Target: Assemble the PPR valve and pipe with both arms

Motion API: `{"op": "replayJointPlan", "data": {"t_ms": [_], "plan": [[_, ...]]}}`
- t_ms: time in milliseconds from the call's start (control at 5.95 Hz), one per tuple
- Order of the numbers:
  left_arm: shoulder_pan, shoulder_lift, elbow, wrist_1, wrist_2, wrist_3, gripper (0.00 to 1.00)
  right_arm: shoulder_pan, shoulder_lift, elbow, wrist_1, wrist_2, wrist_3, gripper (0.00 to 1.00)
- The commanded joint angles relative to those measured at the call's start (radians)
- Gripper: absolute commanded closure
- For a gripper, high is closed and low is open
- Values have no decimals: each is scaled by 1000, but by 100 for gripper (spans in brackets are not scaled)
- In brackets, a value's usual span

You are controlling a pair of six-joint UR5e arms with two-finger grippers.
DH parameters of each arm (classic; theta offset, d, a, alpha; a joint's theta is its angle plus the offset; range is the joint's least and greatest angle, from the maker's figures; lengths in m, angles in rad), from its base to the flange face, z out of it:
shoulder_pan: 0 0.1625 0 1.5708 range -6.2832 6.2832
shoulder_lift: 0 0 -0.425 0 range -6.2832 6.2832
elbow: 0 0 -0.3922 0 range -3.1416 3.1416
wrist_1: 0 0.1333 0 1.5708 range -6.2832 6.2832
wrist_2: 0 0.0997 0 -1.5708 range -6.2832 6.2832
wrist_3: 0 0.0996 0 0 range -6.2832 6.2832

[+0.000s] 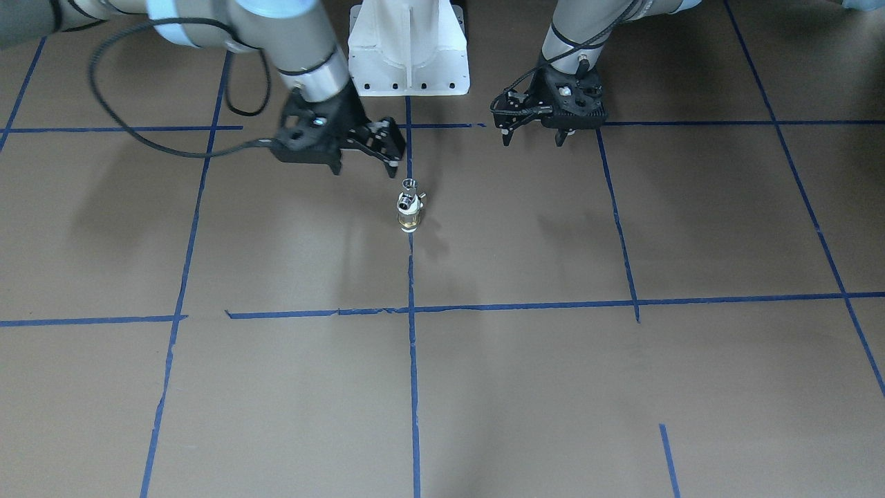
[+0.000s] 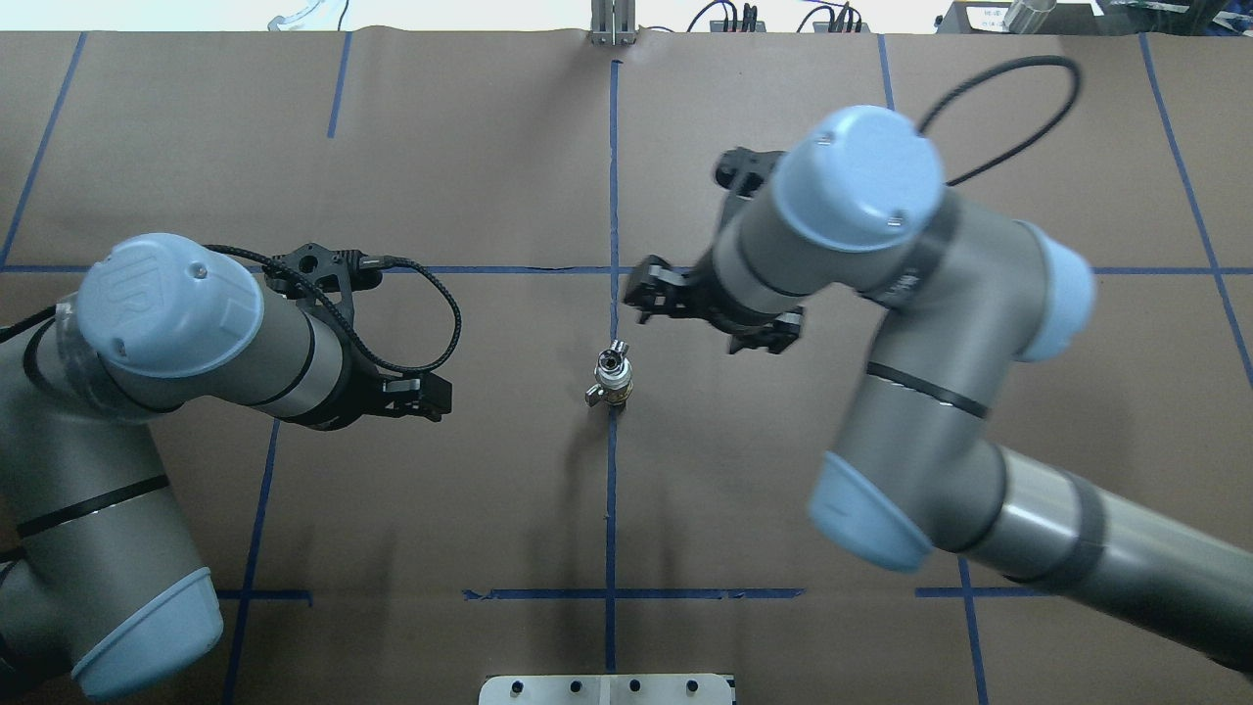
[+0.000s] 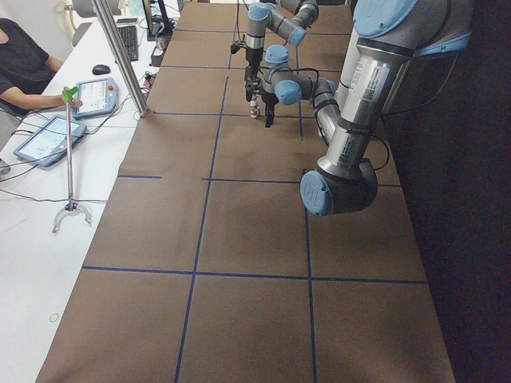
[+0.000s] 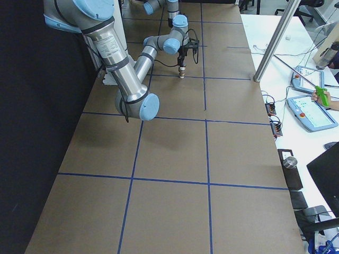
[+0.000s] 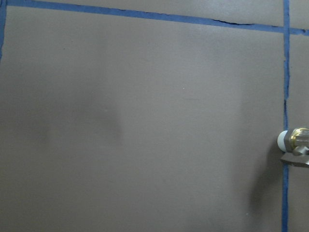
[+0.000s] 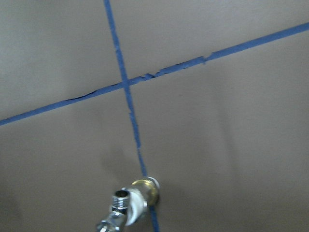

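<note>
Front: the PPR valve (image 1: 409, 199) stands upright atop the pipe (image 1: 408, 222) on the brown table's (image 1: 276, 401) blue tape line (image 1: 413, 346), between the left gripper (image 1: 534, 138) and the right gripper (image 1: 366, 164), both with jaws apart. Left side: an operator (image 3: 20, 60) sits at a white desk (image 3: 32, 231).

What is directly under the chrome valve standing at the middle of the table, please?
The pipe, its brass band showing, stands upright under the PPR valve on a blue tape line. The joint inside and the pipe's bottom end are hidden.

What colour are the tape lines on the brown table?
Thin tape lines are blue; clearest in front-facing view.
</note>
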Motion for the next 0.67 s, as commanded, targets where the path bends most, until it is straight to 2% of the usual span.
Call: {"op": "replayJointPlan", "data": {"t_ms": [0,168,504], "plan": [[-21,92,-24,-9,-5,134,1,87,-283,198,8,46,-161,0],[-80,141,-29,-9,-25,239,1,213,-412,220,8,158,-356,0],[-321,259,-23,-1,-254,602,1,471,-636,208,6,300,-821,0]]}}
